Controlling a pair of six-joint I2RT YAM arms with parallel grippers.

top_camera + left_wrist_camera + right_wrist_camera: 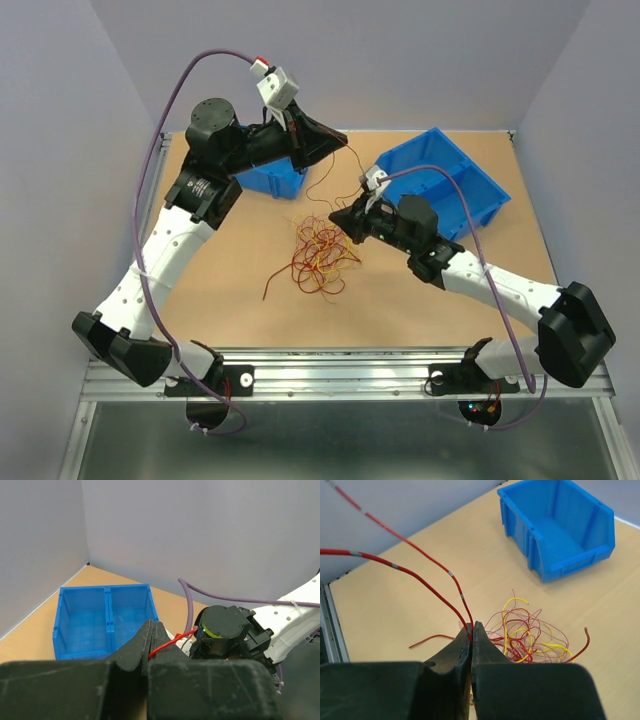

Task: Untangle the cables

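Currently, left end effector (pixel 151 632) and right end effector (pixel 471 630) each clamp shut on red cable (pixel 395 566); tangle (pixel 318 250) at 7 o'clock.

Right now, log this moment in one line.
left gripper: shut on thin red cable | right gripper: shut on same cable | tangle of red, yellow cables: lying on table

Soft, even light falls from overhead, leaving only faint shadows on the table (pixel 240 300). In both wrist views the black fingers (pixel 452 652) are underexposed and slightly soft close to the lens, while the cables (pixel 525 635) just beyond their tips look sharp.
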